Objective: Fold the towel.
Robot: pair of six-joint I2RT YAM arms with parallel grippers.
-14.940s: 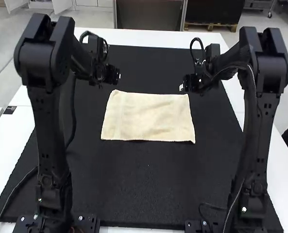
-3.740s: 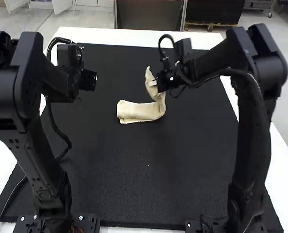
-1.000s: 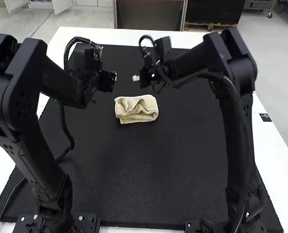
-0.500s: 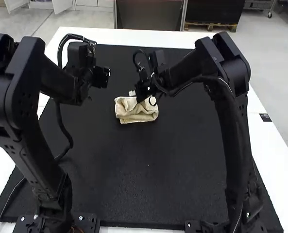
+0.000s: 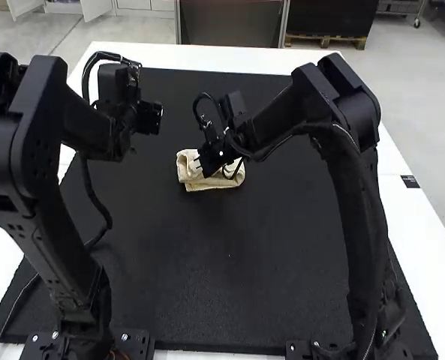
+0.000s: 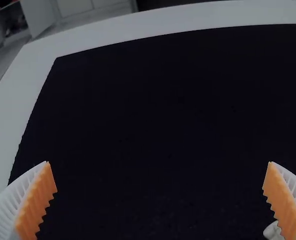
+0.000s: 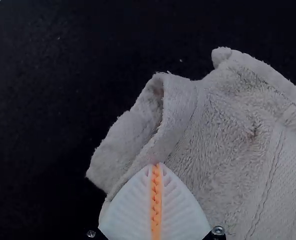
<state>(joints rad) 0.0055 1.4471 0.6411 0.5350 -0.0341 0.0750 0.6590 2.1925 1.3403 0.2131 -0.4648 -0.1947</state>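
The high view is brightly lit, while both wrist views look dim.

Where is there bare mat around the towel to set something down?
The mat is widest and bare on the towel's near side, between left arm and right arm. Another patch lies beyond the towel, toward the white table's far edge. It is crowded at the towel, under the right gripper.
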